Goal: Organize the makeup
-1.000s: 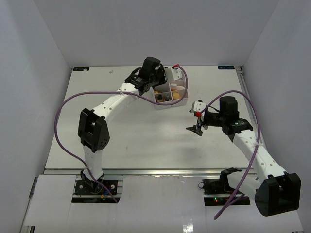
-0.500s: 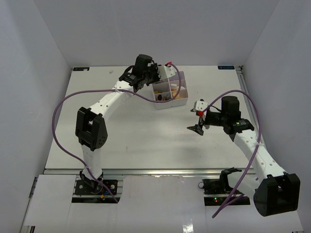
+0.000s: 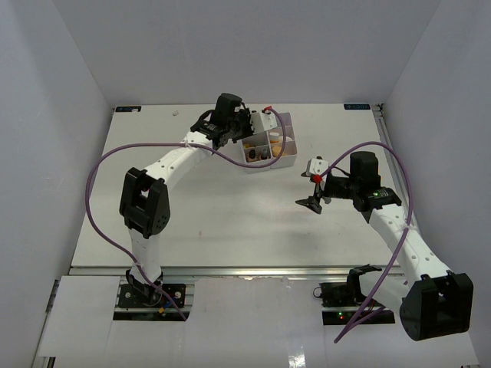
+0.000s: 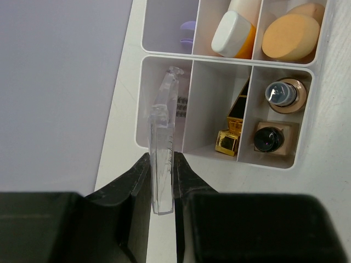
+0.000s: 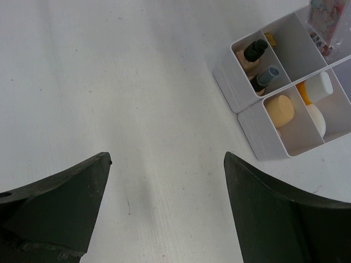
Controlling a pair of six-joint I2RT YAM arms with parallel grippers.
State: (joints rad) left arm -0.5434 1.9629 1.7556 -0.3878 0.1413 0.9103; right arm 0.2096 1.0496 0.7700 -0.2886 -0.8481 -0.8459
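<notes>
Makeup sort looks near done, last piece in hand by my read. Left gripper (image 4: pixel 163 189) is clamped on a clear packet (image 4: pixel 163 137), held on edge, upright, free end pointing into the corner compartment of the white organiser (image 4: pixel 140 104); can't tell if it touches the floor of that cell yet. Some dark print shows in the same cell behind it, too small to identify. The organiser reads as two three-cell trays butted together. In the packet's tray: middle cell has a gold-and-black lipstick (image 4: pixel 231 126), end cell has two small bottles (image 4: pixel 276 115) standing upright. In the other tray: purple tool (image 4: pixel 188 28) in the end cell, yellow-orange tube (image 4: pixel 236 33) with white cap in the middle, tan sponge (image 4: pixel 290 35) in the far cell. The right wrist view also shows a white oval piece (image 5: pixel 316 119) sharing the tube's cell. Right gripper (image 5: pixel 166 159) is spread wide, holding nothing, hovering over bare table (image 3: pixel 230 222) well apart from the organiser. No other makeup shows outside the organiser in the top view, so what's left is likely: lower the packet, release, back out. Risk: the packet is thin and stiff, and could tip against the divider on release. Surface is flat matte white, metal rail (image 3: pixel 230 270) at the near edge. Plain pale walls (image 3: pixel 61 77) on three sides, purple cables (image 3: pixel 100 176) looping off both arms.
</notes>
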